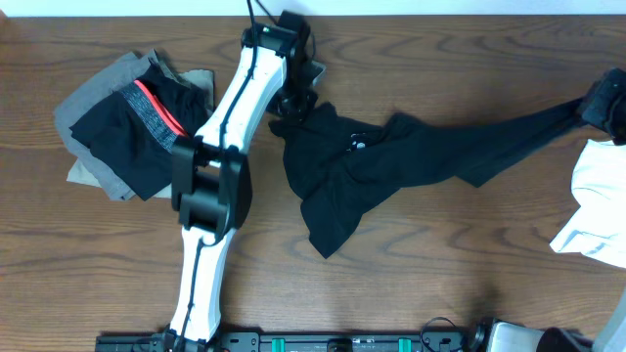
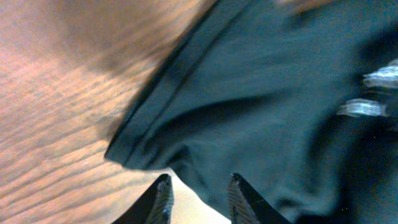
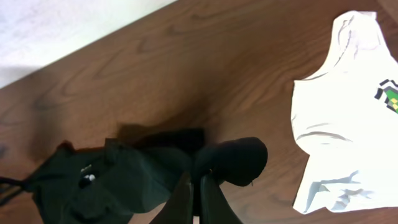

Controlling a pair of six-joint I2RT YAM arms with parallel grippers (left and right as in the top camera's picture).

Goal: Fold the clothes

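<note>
The left end effector is held apart and empty beside the hem of the black T-shirt, which is best gripped squarely. Farther off, the shirt lies bunched on the table, one end clamped by the right end effector, and should be spread flat first.

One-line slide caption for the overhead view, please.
Black T-shirt strung across the table: right gripper pinching one end, left gripper open at the other.
</note>
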